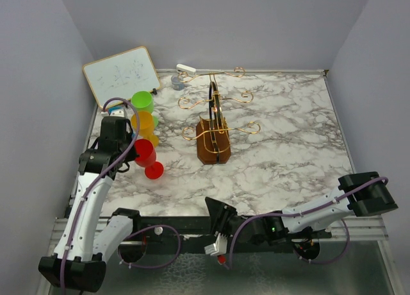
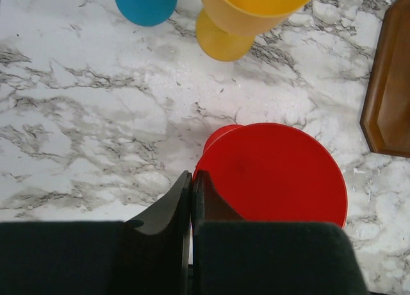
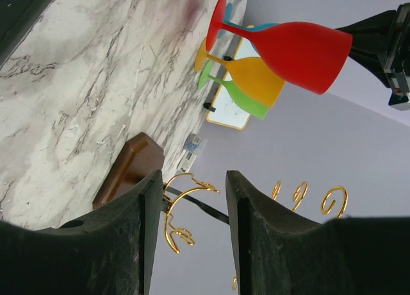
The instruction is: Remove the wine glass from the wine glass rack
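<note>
The red wine glass (image 1: 146,155) is held with its foot just above the marble table, left of the wine glass rack (image 1: 213,147). My left gripper (image 1: 128,151) is shut on its rim; the left wrist view shows the jaws (image 2: 191,174) pinched together at the edge of the red bowl (image 2: 275,173). The right wrist view shows the red glass (image 3: 301,48) from the side. The rack's gold wire arms (image 1: 214,102) carry no glass that I can see. My right gripper (image 1: 214,213) is open and empty, low near the table's front edge, pointing toward the rack (image 3: 131,163).
A green glass (image 1: 142,101) and a yellow glass (image 1: 145,122) stand behind the red one, with a blue foot (image 2: 146,3) beside them. A whiteboard (image 1: 122,74) leans at the back left. A small white and grey object (image 1: 181,74) lies at the back edge.
</note>
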### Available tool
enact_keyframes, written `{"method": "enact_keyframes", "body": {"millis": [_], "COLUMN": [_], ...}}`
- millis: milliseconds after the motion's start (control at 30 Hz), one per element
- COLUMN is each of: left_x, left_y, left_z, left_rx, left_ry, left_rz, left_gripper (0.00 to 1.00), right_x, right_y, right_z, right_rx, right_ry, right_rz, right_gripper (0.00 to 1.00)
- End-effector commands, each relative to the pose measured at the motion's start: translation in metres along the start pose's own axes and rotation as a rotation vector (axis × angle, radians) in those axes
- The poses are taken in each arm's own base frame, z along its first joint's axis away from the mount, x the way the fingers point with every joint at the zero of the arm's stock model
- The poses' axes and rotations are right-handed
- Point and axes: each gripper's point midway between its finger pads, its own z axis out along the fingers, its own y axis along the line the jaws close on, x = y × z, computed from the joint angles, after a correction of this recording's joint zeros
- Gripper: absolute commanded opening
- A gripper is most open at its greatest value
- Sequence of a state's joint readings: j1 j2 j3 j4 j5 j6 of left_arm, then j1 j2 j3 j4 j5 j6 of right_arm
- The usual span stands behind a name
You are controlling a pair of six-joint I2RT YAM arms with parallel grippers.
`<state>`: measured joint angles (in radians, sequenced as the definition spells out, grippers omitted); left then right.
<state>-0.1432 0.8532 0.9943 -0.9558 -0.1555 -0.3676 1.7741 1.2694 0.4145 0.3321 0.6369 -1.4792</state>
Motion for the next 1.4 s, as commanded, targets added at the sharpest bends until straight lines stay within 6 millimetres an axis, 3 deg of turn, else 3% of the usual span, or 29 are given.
{"method": "enact_keyframes", "body": {"millis": [0,200,467,900,1033,1233,1367], "left_x": [-0.041,-0.055,-0.067,-0.074,-0.075,-0.077,-0.078], "left_y": [0.006,0.013,0.038,0.051,0.053,0.056,0.057], "left_z": [0.003,0.027,0.052,0.076,0.075,0.068,0.062], "left_rx": [-0.074,-0.146,-0.211,-0.235,-0.247,-0.263,-0.269], "left_ry": [-0.127,-0.135,-0.13,-0.102,-0.101,-0.113,-0.121], "left_rz": [-0.051,-0.051,-0.116,-0.175,-0.177,-0.18,-0.185], "left_gripper": [0.01,0.01,0.01,0.06,0.09,0.36,0.44], "right_x": [0.006,0.013,0.022,0.027,0.028,0.029,0.028], "right_y": [-0.007,-0.011,-0.022,-0.03,-0.029,-0.029,-0.03], "right_z": [0.001,-0.003,-0.011,-0.016,-0.017,-0.017,-0.017], "right_rx": [0.006,0.027,0.065,0.084,0.082,0.082,0.083], "right_ry": [0.061,0.096,0.124,0.132,0.139,0.141,0.139], "right_rz": [0.081,0.144,0.203,0.244,0.244,0.246,0.247], "right_gripper": [0.43,0.42,0.42,0.41,0.42,0.42,0.42]}}
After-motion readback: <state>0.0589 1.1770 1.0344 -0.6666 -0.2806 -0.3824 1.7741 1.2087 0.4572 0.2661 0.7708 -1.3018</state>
